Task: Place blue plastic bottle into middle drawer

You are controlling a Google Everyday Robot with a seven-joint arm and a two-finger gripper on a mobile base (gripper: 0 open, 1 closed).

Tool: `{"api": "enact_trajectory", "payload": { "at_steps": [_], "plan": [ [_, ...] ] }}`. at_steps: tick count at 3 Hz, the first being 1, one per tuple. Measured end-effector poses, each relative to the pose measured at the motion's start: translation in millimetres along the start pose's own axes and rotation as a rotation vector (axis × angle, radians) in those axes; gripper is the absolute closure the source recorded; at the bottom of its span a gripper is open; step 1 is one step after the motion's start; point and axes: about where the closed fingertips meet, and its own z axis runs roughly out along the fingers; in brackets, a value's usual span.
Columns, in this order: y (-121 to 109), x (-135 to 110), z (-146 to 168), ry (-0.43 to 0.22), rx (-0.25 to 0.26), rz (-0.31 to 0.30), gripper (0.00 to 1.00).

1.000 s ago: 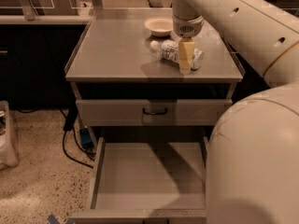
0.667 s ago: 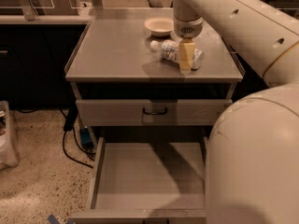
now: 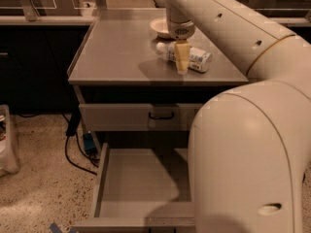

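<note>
Lying flat: blue plastic bottle (image 3: 198, 59), clear | hand (image 3: 181, 63) at it, closure cannot tell | middle drawer (image 3: 141, 183) open

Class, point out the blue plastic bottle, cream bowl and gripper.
blue plastic bottle (image 3: 198, 59): camera view, label.
cream bowl (image 3: 158, 26): camera view, left rim.
gripper (image 3: 182, 66): camera view, lower end, at the bottle.

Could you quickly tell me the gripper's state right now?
Gripper: down at the blue plastic bottle on the cabinet top; open or closed cannot be told.

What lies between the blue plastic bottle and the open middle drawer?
Camera view: a closed drawer front with black handle. The claw is at the blue plastic bottle on the cabinet top.
</note>
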Motion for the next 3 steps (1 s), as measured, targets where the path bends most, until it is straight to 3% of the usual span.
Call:
{"api": "enact_trajectory", "payload": {
  "at_steps": [1,2,3],
  "plan": [
    [3,-9,23,0.011,-0.098,-0.025,0.0],
    [3,-5,41,-0.004,-0.175,0.019,0.0],
    [-8,-9,46,-0.034,-0.158,0.038,0.12]
  ]
}}
